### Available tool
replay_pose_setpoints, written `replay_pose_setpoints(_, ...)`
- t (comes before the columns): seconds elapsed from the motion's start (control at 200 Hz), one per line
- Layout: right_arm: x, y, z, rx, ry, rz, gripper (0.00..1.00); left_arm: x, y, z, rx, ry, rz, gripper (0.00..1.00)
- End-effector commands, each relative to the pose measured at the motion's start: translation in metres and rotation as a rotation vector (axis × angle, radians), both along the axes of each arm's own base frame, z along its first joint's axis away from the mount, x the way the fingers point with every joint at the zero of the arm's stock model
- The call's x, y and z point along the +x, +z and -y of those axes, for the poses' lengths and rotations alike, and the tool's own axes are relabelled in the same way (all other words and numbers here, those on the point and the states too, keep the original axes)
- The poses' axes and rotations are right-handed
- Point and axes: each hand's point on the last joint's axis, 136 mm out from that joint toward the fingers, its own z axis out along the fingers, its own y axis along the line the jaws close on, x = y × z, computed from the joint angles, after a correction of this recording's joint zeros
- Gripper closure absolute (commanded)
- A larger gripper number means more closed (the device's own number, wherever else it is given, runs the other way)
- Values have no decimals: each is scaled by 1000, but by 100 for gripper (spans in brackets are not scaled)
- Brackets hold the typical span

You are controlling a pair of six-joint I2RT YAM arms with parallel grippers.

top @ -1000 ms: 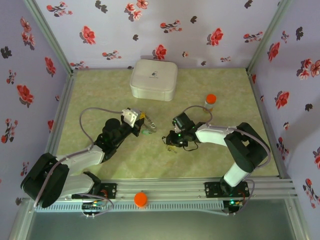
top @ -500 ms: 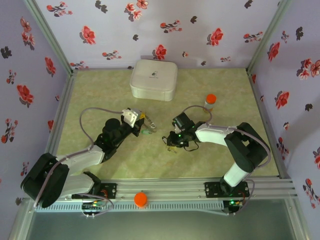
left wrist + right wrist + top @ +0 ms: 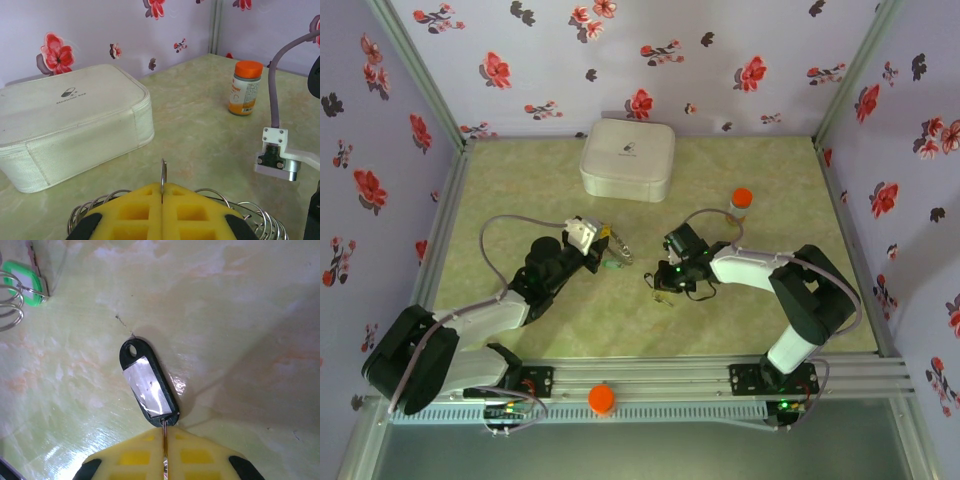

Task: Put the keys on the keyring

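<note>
My left gripper (image 3: 162, 189) is shut on the keyring (image 3: 163, 172). One thin metal loop stands up between the yellow pads, and more wire loops (image 3: 95, 210) fan out on both sides. From above, the keyring (image 3: 619, 246) shows at that gripper's tip (image 3: 603, 246), with the green tab key (image 3: 613, 266) just below it. The black-headed key (image 3: 148, 380) lies flat on the table. My right gripper (image 3: 165, 432) is shut on the small metal loop at its near end. The green tab (image 3: 22, 282) and some wire loops (image 3: 10, 310) sit at the upper left of the right wrist view.
A white rounded-square case (image 3: 627, 158) stands at the back centre. An orange-capped bottle (image 3: 741, 200) stands right of it, behind the right arm. An orange cap (image 3: 601, 398) rests on the front rail. Floral walls close in three sides.
The right gripper's jaws have closed on the black key's small loop. Both arms have stayed nearly still.
</note>
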Motion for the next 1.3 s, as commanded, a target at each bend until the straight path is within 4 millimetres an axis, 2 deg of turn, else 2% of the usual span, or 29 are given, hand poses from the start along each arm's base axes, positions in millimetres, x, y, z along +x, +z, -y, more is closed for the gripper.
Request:
replay_pose_setpoints(0.0,3,0,-2,-26,15,14,95,2,19,2,-24,5,64,100)
replay_pose_setpoints(0.06,3,2,-1,-31,20,20,100,2,19,2,-24,5,66,100)
replay_pose_setpoints(0.285,4,19,1,-50,62,87,100,0,26,1,-38,4,91,100)
replay_pose_setpoints(0.445,7,48,-2,10,104,228,100,-4,34,-1,-33,-1,115,100)
replay_pose_setpoints(0.595,6,86,-11,145,168,404,100,-10,41,-1,-43,-22,129,100)
replay_pose_setpoints(0.675,5,109,-8,172,201,502,100,-17,44,2,-54,-62,127,100)
replay_pose_setpoints(0.805,5,130,4,132,252,628,100,-26,43,8,-60,-119,91,100)
replay_pose_setpoints(1.1,-7,187,-1,239,408,908,100,-71,40,33,-42,-403,18,100)
replay_pose_setpoints(1.295,-19,213,-8,310,490,988,100,-84,40,40,-65,-485,-16,100)
